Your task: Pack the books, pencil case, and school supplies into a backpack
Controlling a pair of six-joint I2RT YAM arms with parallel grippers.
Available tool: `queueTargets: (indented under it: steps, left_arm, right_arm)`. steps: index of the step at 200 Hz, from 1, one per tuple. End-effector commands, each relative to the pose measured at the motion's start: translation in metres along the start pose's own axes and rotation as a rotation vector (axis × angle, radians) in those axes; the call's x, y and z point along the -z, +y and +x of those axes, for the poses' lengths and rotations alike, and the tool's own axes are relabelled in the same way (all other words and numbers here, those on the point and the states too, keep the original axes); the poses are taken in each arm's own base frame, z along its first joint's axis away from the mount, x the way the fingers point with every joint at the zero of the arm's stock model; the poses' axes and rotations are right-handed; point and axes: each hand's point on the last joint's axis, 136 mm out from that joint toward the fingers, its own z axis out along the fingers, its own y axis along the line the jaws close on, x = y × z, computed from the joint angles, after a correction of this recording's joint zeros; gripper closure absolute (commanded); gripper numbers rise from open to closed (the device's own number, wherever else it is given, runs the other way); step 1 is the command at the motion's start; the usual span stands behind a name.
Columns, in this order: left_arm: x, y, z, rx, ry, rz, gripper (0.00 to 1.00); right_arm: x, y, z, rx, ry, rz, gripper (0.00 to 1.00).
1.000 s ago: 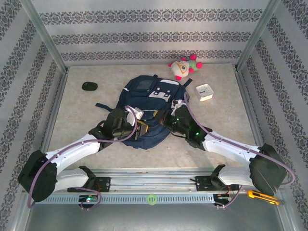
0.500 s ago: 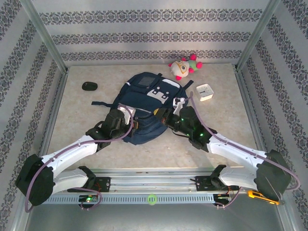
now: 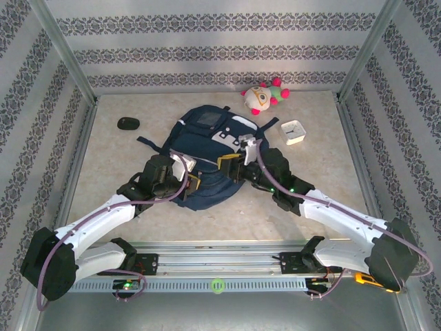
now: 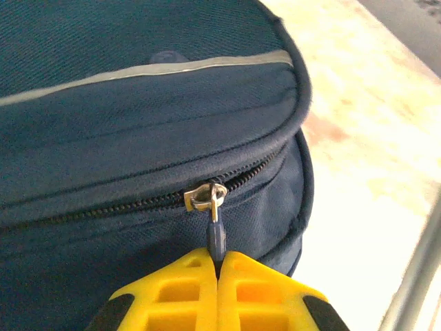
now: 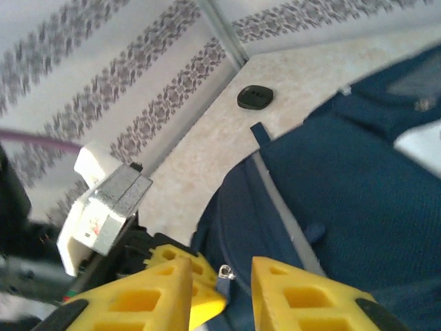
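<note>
The navy backpack (image 3: 207, 141) lies flat mid-table, its zip closed along the near side. My left gripper (image 3: 191, 182) is shut on the blue zipper pull (image 4: 216, 238) just below the metal slider (image 4: 205, 196); in the left wrist view the gripper (image 4: 218, 267) has its yellow fingers pressed together round the pull. My right gripper (image 3: 232, 165) hovers open over the same corner; in the right wrist view the gripper (image 5: 222, 272) holds nothing, with the pull (image 5: 224, 276) and the left fingers (image 5: 201, 293) in its gap. The books, pencil case and school supplies are out of view.
A plush toy (image 3: 263, 96) and a square white clock (image 3: 293, 131) sit at the back right. A black oval object (image 3: 128, 123) lies back left. Patterned walls and metal posts ring the table. An orange-handled tool (image 3: 375, 281) lies by the right arm's base.
My right gripper has opened and moved toward the back over the backpack. The left gripper has closed on the zipper pull, and the backpack has shifted slightly toward the back.
</note>
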Motion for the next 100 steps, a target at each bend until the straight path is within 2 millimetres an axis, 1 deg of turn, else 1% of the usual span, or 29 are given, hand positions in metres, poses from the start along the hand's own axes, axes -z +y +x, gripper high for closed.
queueTargets:
  steps: [1, 18, 24, 38, 55, 65, 79, 100]
  left_arm:
    - [0.010, -0.034, -0.028, -0.132, -0.074, 0.165, 1.00]
    - [0.011, -0.037, -0.030, -0.137, -0.078, 0.185, 1.00]
    - [0.011, -0.038, -0.031, -0.135, -0.080, 0.192, 1.00]
    - [0.010, -0.038, -0.031, -0.131, -0.083, 0.193, 1.00]
    - [0.009, -0.038, -0.030, -0.128, -0.088, 0.193, 1.00]
    - [0.008, -0.036, -0.030, -0.124, -0.090, 0.186, 1.00]
    - [0.007, -0.034, -0.031, -0.123, -0.093, 0.177, 1.00]
    - [0.006, -0.029, -0.032, -0.120, -0.095, 0.149, 1.00]
  right_arm:
    - [-0.004, 0.010, 0.007, 0.582, 0.044, -0.103, 0.63]
    - [-0.007, 0.014, 0.029, 0.848, 0.117, -0.218, 0.60]
    - [-0.008, 0.014, 0.037, 0.914, 0.151, -0.255, 0.59]
    - [-0.012, 0.012, 0.050, 1.027, 0.219, -0.312, 0.57]
    - [-0.019, 0.005, 0.055, 1.085, 0.261, -0.330, 0.56]
    - [-0.023, 0.005, 0.058, 1.104, 0.276, -0.355, 0.55]
    - [-0.029, 0.003, 0.056, 1.113, 0.282, -0.359, 0.55]
    - [-0.039, -0.008, 0.060, 1.136, 0.327, -0.341, 0.55]
